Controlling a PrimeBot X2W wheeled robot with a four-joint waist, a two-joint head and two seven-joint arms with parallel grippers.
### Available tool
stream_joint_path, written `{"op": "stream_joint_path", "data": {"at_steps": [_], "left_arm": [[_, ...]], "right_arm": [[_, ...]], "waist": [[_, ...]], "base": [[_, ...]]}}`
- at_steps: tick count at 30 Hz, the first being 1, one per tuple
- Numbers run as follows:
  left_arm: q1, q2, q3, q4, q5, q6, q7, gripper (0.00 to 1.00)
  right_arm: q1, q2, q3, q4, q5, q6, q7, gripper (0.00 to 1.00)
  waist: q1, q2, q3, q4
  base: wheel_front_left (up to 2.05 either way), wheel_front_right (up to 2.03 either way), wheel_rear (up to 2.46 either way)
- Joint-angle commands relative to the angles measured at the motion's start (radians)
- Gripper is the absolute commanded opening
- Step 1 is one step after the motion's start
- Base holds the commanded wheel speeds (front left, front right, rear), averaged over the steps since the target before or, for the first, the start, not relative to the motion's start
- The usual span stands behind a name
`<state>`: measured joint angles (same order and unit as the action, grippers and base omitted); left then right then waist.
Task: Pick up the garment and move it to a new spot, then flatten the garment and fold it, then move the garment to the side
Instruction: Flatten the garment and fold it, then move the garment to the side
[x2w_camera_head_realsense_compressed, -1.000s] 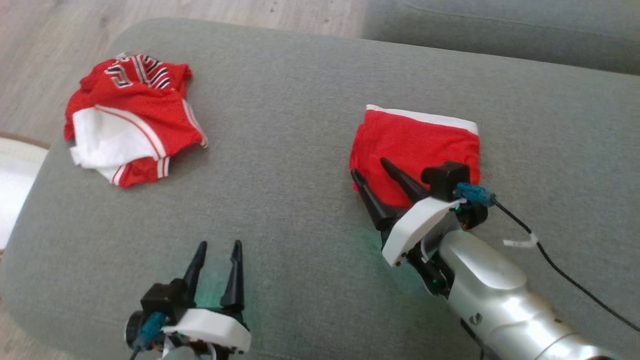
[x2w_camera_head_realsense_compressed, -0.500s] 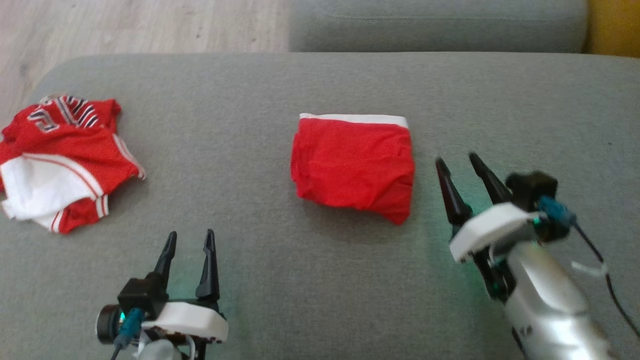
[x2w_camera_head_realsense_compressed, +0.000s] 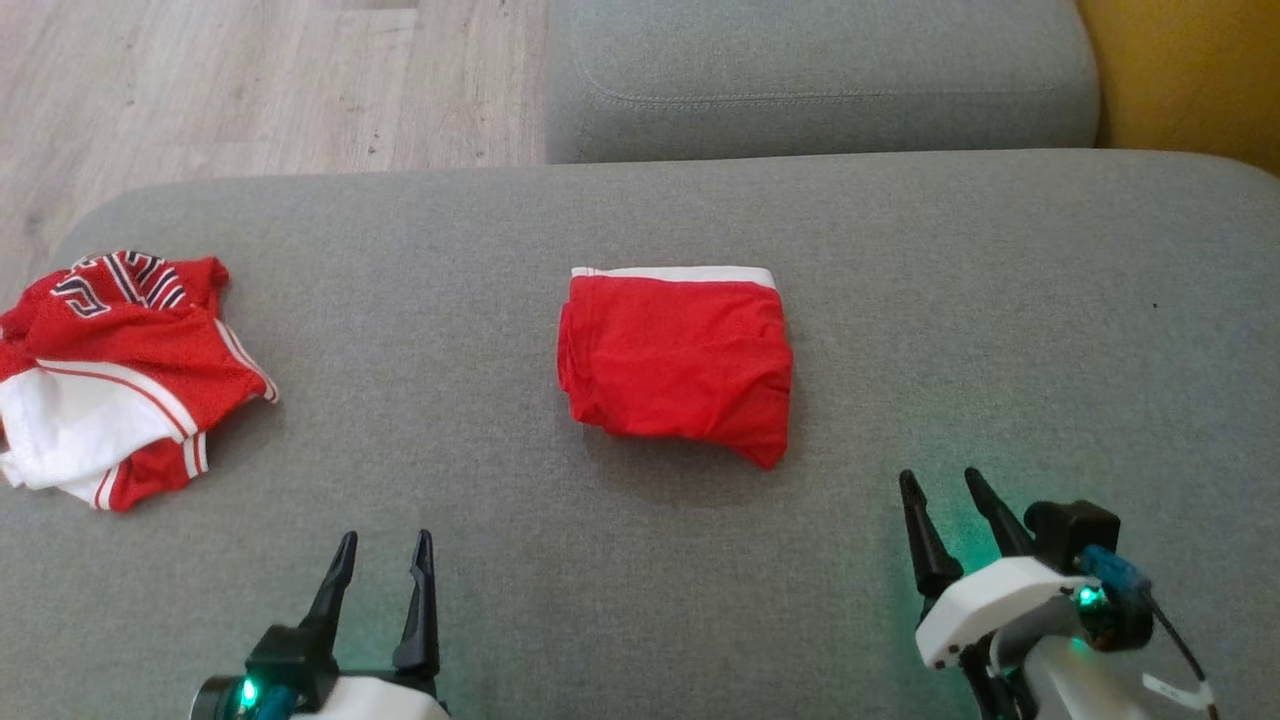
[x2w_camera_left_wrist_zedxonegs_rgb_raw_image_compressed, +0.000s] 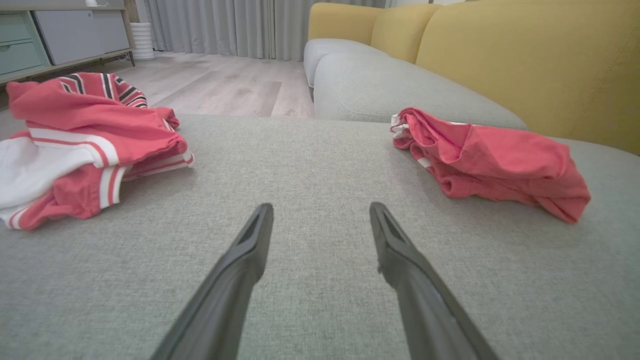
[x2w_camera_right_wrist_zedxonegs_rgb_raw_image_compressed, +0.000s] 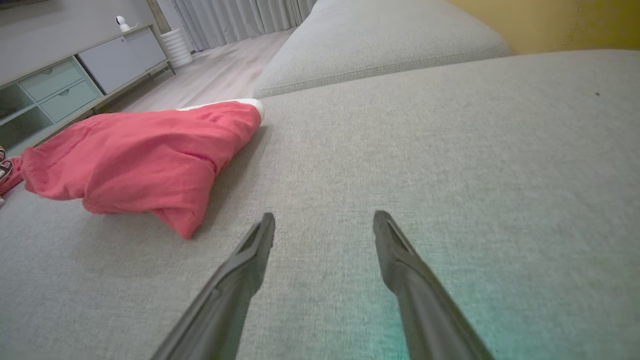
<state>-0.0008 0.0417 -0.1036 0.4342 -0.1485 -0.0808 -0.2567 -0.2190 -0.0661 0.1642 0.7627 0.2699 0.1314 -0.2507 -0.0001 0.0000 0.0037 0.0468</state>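
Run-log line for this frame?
folded red fabric garment: centre of grey fabric cushion, free | left gripper: open, empty | right gripper: open, empty

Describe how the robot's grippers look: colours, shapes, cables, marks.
The left gripper and the right gripper each have two long black fingers tapering to points, set in a rounded white shell with a green light glowing. On the right, a black camera block carries a blue plug; a thin black cable with a white tag leads off it.
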Motion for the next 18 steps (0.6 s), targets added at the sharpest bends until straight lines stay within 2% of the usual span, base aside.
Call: {"op": "stream_joint_path", "data": {"at_steps": [1,10,18], "left_arm": [[-0.03,0.009,0.02,-0.038,0.011,0.0,-0.005,1.0],[-0.054,0.009,-0.014,-0.056,0.014,0.008,-0.005,1.0],[-0.125,0.009,-0.11,-0.06,-0.018,0.011,-0.005,1.0]], "right_arm": [[-0.029,0.012,0.02,-0.027,-0.009,-0.001,-0.011,1.0],[-0.081,0.015,0.025,-0.028,-0.004,-0.001,-0.011,1.0],[-0.266,0.016,0.076,0.011,0.097,-0.001,-0.011,1.0]], "waist": [[0.0001,0.0,0.0,0.001],[0.0001,0.0,0.04,0.026],[0.0001,0.0,0.153,0.133]], "base": [[0.0,0.0,0.0],[0.0,0.0,0.0],[0.0,0.0,0.0]]}}
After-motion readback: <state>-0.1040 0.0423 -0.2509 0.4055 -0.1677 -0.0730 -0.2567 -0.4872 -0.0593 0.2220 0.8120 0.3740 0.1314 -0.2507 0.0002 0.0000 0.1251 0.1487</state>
